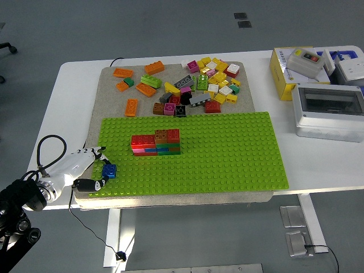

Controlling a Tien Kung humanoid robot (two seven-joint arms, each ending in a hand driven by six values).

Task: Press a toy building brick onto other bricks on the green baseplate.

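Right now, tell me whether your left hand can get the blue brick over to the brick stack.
Probably yes: the left hand holds the blue brick, and bare green baseplate lies between it and the brick stack.

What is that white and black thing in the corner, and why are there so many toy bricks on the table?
That thing is a robot's left hand. It has two jaw-like fingers, and it sits on the end of a black arm. The picture comes from a camera high up on the robot, looking down over a white table, a bit like seeing through its eyes.

The hand is holding a small blue brick at the near left corner of a big green baseplate. On the left half of the plate stands a little wall of bricks, red, orange, blue and green. Behind the plate lies a pile of loose bricks in many colours, on a grey mat. Some boxes sit on the right. The robot's other hand is not in the picture.
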